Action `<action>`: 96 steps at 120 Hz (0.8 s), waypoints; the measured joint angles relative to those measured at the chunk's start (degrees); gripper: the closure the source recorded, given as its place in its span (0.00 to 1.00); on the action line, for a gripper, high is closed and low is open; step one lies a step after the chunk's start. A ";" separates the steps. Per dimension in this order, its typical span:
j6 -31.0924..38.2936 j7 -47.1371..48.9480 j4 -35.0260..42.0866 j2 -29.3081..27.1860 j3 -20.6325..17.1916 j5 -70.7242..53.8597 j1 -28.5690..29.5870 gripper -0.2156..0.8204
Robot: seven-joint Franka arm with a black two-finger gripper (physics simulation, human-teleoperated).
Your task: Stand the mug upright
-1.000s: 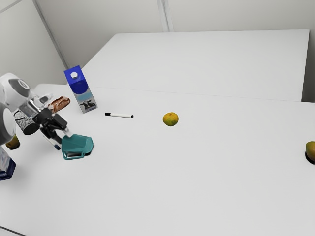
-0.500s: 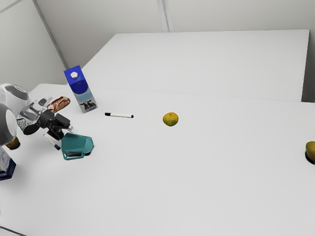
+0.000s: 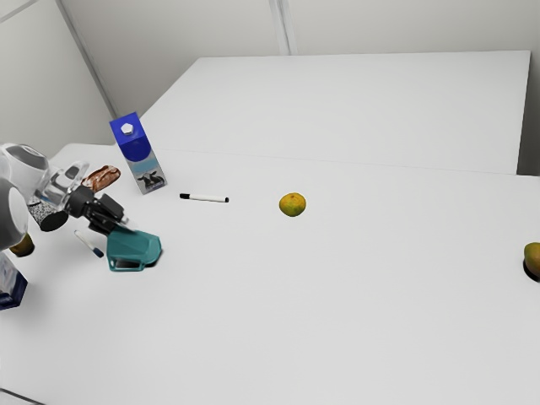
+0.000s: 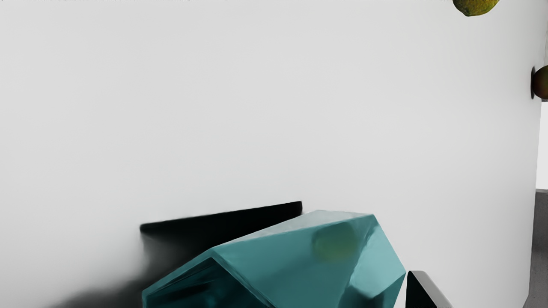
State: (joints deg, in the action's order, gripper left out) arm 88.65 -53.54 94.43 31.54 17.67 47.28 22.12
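Worktop [image 3: 337, 321]: white, runs wide to ext. view's right; back edge a faint line, well apart from arm. Broad stretch betw. mug & orange fruit.
Arm [image 3: 24, 169]: in from ext. view's left, low; end angled down twd ext. view's right. Wrist cam looks across worktop at a slant, worktop edge in view.
Blue carton [image 3: 142, 156]: upright, behind mug, apart from arm; nearest tall item on that side.
2nd carton [image 3: 10, 287]: at ext. view's left border, partly cut off.
Mug [image 3: 133, 246]: teal, on its side on worktop, handle twd ext. cam; directly ahead of fingers [image 3: 121, 223]. Wrist view: one fingertip close by mug's side; contact unclear.
Fingers, state: can't tell how far apart, nor if they have hold of mug.
Speckled cylinder [image 3: 49, 216]: partly behind arm.
Brown roll [image 3: 102, 178]: just behind arm.
Orange fruit [image 3: 293, 204]: well apart, ext. view's right of mug.
Marker [image 3: 204, 198]: betw. blue carton & orange fruit, approx.
Pen [image 3: 89, 245]: just beside mug, ext. view's left.
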 joint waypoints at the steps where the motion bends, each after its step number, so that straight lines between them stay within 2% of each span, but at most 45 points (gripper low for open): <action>1: -0.03 -0.01 0.01 0.00 -0.01 0.06 -0.01 0.67; 13: -0.64 -0.07 0.21 -0.07 -0.08 0.94 0.09 0.79; 35: -2.95 -0.20 0.30 -1.30 -0.19 3.38 0.37 0.91; 73: -5.79 0.16 0.25 -5.82 -0.52 2.22 -1.69 0.96; 83: -3.87 0.74 1.67 -8.70 -1.83 -1.06 -2.32 0.96; 96: 1.32 2.82 4.02 -11.22 -2.07 -6.62 -6.32 0.96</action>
State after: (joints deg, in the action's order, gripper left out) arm 89.97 -50.72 98.45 20.32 15.60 40.66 15.81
